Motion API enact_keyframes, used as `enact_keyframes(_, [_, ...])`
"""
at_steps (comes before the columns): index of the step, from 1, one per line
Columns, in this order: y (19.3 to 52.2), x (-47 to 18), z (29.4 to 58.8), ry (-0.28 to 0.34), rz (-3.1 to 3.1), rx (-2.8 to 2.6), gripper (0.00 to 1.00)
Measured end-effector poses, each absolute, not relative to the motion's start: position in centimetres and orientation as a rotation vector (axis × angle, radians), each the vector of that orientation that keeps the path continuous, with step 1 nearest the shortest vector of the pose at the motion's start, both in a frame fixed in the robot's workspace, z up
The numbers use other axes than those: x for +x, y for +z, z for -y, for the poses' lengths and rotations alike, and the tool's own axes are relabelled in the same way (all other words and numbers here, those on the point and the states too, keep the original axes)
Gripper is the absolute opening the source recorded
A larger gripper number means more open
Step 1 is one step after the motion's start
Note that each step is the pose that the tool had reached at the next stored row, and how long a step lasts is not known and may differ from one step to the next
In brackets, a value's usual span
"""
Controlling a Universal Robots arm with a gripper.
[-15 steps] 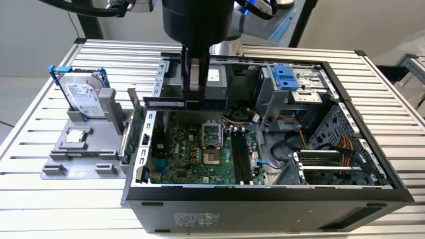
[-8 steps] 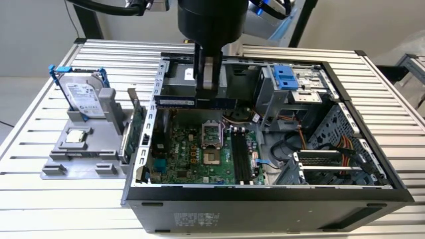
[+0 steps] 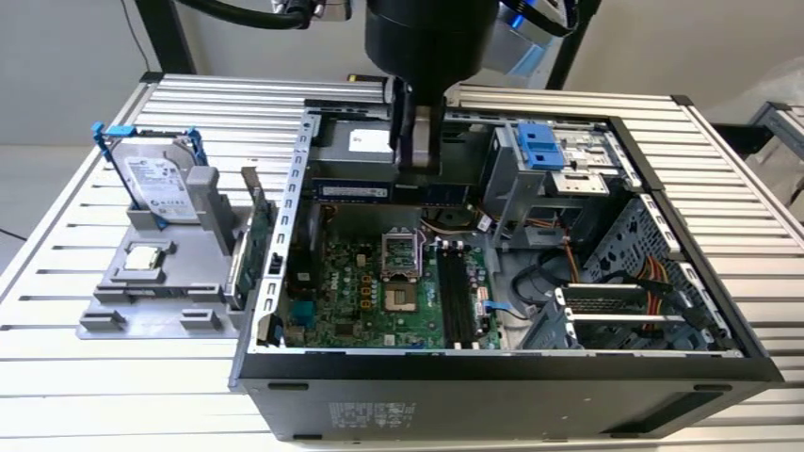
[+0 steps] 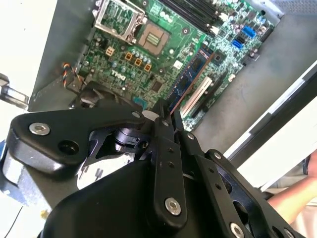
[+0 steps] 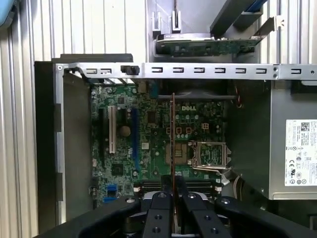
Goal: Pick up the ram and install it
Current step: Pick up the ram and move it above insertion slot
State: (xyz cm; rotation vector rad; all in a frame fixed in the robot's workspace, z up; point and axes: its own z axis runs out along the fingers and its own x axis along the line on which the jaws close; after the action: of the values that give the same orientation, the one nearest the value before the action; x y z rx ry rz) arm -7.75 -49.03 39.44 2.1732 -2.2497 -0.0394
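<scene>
Closest to the lens in both wrist views are the black jointed links of your gripper [image 5: 173,182], closed narrowly on the ram [image 4: 191,75], the long, flat, dark blue-green circuit-board stick. You see it edge-on as a thin line in the first wrist view. In the exterior view it hangs level at the far end of the open black-and-grey computer case [image 3: 503,386], in front of the grey metal power supply [image 3: 358,141] and above the far edge of the green motherboard [image 3: 364,301]. I judge the pick-up done and the carry in hand. The black memory slots [image 3: 458,294] lie nearer, on the exterior view's right of the board, and run crosswise to the stick. Seating it would call for turning it parallel, centring it over one slot, then pressing straight down. The arm covers the stick's middle, the finger pads are hidden, and you can't make out whether the slot latches stand open.
</scene>
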Motion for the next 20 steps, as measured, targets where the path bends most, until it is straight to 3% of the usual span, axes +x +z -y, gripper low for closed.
enact_keyframes(20, [39.4, -5.5, 48.0, -0.040, 2.324, 2.095, 0.00])
